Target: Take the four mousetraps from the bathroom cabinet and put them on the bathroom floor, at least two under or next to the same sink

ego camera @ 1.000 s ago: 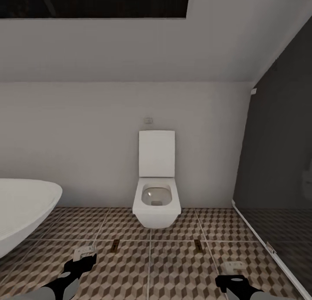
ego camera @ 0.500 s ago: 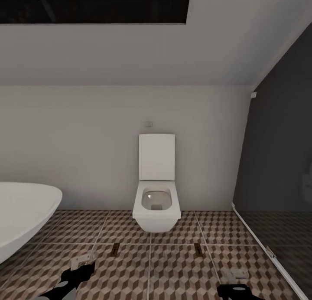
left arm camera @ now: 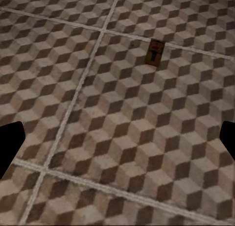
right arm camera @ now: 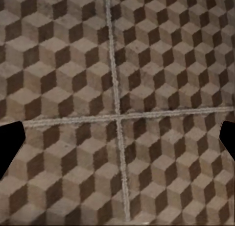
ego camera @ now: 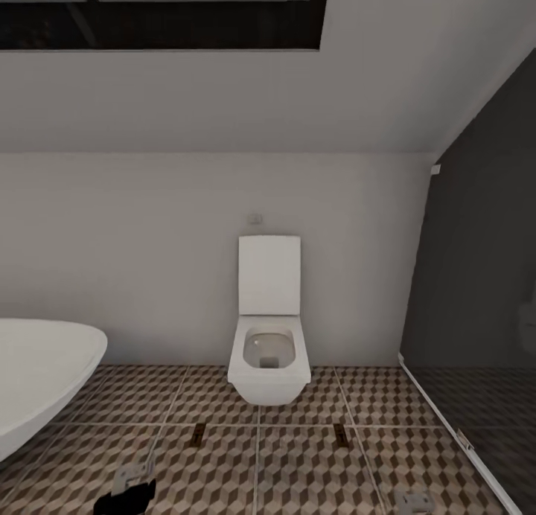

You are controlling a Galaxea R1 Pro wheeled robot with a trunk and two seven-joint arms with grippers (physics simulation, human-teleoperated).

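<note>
Two mousetraps lie on the cube-patterned bathroom floor [ego camera: 298, 463] in front of the toilet, one to the left [ego camera: 198, 434] and one to the right [ego camera: 342, 434]. The left wrist view looks down on one mousetrap [left arm camera: 155, 53], flat on a tile beside a grout line. My left gripper [left arm camera: 117, 145] is open above bare tiles, well short of that trap, and its black tip [ego camera: 126, 496] pokes in at the head view's bottom edge. My right gripper [right arm camera: 117, 142] is open over a grout crossing, nothing between its fingers. The cabinet and the sink are out of view.
A white toilet [ego camera: 269, 351] with its lid up stands against the back wall. A rounded white bathtub [ego camera: 37, 373] fills the left side. A dark glass shower panel [ego camera: 476, 314] with a floor rail closes off the right.
The whole picture has slid downward, so the camera has risen. Both grippers have sunk toward the bottom edge faster than the room, the right one almost out of the head view.
</note>
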